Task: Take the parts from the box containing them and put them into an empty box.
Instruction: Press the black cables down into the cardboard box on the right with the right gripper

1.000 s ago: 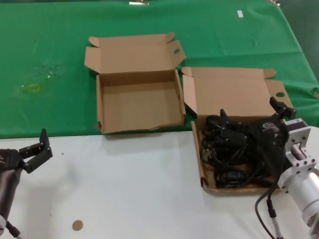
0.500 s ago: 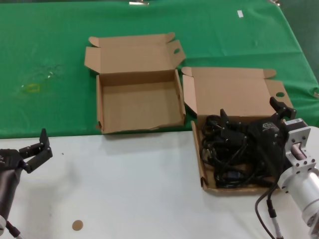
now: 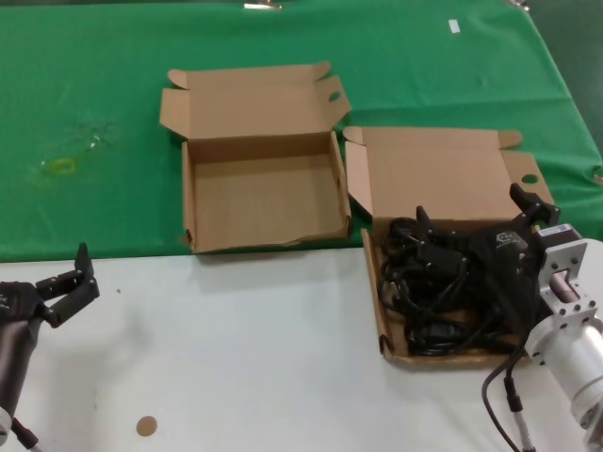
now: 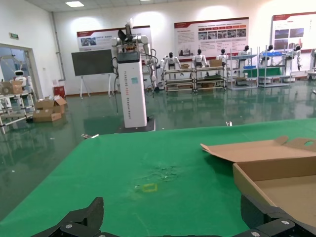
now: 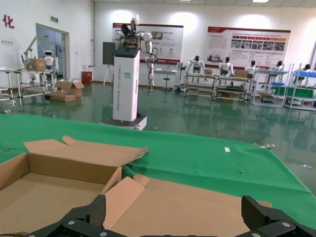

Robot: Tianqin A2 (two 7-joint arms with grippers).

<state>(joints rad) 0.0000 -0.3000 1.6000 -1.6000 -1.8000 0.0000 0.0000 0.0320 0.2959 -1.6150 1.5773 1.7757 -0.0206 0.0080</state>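
The tangle of glossy black coiled power cords (image 3: 435, 292) lies inside the wide, low-walled brown cardboard box (image 3: 441, 184), which sits at the right of the tabletop (image 3: 245, 358), straddling the edge of the green cloth (image 3: 94, 94). The right hand (image 3: 476, 226) hangs just above those cords within that box, its fingers spread wide and holding nothing. To the left of that box stands a similar-sized, low-walled brown cardboard box (image 3: 259, 202), bare inside, and far left of it the left hand (image 3: 71, 282) waits over the white tabletop, fingers also spread.

The right gripper (image 3: 480, 229) hides part of the cords (image 3: 429, 301) beneath it.
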